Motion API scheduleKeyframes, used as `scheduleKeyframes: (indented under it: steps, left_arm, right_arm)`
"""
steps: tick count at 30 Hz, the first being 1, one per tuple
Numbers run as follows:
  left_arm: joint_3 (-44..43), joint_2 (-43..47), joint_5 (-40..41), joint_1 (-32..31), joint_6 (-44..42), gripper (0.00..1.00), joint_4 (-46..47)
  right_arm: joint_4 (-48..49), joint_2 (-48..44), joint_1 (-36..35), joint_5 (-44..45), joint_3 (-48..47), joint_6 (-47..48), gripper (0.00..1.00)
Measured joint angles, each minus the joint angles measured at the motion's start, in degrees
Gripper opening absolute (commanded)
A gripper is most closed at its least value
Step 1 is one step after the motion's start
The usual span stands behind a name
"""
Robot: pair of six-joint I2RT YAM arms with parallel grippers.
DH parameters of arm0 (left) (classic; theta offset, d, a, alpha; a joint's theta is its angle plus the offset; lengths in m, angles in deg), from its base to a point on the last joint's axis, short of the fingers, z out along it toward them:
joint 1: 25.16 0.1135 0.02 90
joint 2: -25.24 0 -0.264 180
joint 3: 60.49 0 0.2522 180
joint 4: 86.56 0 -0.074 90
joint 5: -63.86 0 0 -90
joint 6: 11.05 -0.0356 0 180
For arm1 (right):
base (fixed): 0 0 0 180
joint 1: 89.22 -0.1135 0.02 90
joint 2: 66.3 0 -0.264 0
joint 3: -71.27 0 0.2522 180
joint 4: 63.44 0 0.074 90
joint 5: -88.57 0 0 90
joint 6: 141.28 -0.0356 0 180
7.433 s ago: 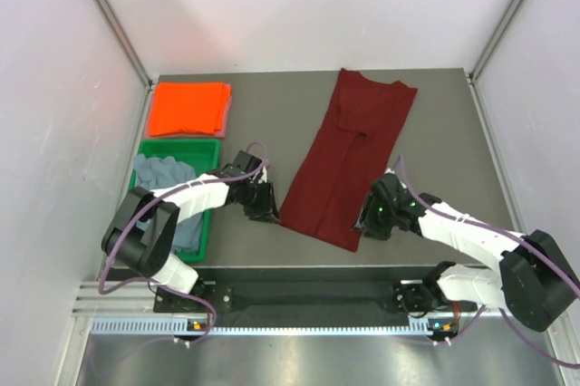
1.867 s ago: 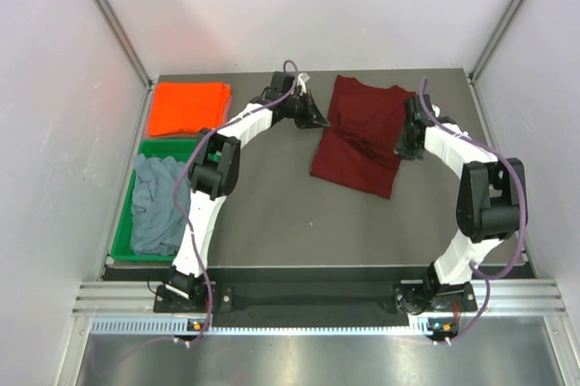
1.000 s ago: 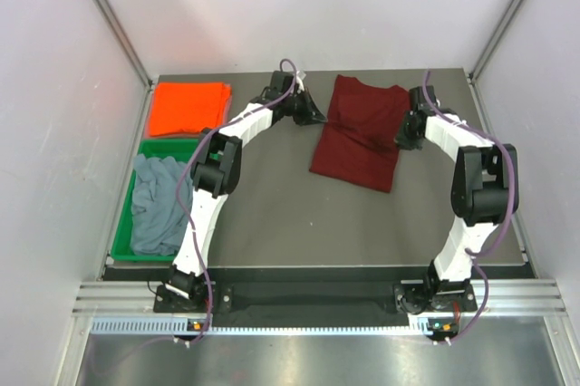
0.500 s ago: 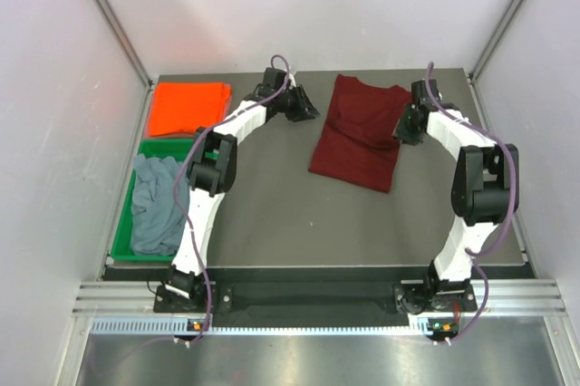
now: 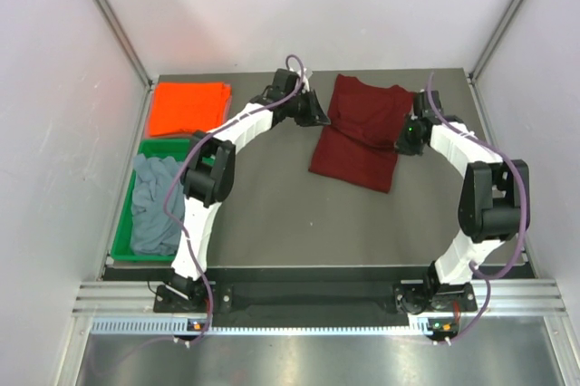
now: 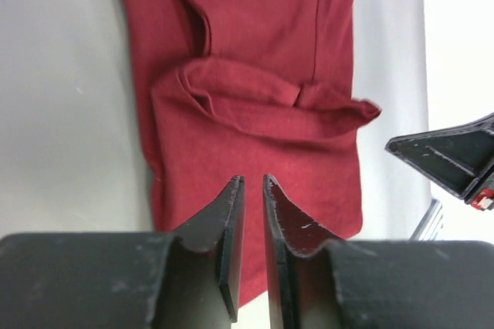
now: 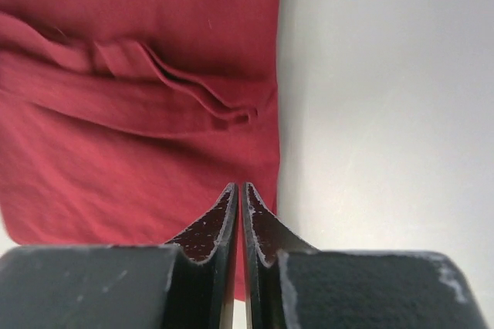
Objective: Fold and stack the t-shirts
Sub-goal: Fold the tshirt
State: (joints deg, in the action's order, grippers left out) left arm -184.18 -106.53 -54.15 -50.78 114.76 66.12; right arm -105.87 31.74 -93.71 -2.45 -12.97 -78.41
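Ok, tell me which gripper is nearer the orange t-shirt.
Left. The left gripper is at the maroon t-shirt's left edge, on the side facing the orange t-shirt. The right gripper is at the maroon one's right edge, farther away.

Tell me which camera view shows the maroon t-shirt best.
The top external view: it alone shows the whole maroon t-shirt, all edges in frame. The left wrist view shows most of it close up, a bunched fold across the middle; the right wrist view shows only part along one side edge, with creases.
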Motion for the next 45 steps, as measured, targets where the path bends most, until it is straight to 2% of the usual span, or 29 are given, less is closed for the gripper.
scheduleKeyframes:
  steps: [12, 18, 36, 45]
  left_arm:
    - [-1.6, -6.4, 0.3, -1.2, 0.5, 0.19, -0.6]
    - [-5.3, -10.3, 0.6, -1.4, 1.4, 0.19, -0.7]
    - [-11.8, -12.6, 3.1, -1.0, 3.5, 0.25, 4.2]
    - [-12.4, -14.0, 5.0, 0.7, 2.1, 0.29, 3.3]
  right_arm:
    - [4.5, 4.9, -0.8, -0.6, 3.0, -0.5, 0.02]
    - [5.7, 9.4, -0.8, 1.0, -0.6, -0.8, 0.00]
    - [10.3, 12.6, 0.5, 4.4, -5.5, -1.6, 0.01]
    - [10.7, 14.6, 0.7, 5.3, -5.8, -1.6, 0.01]
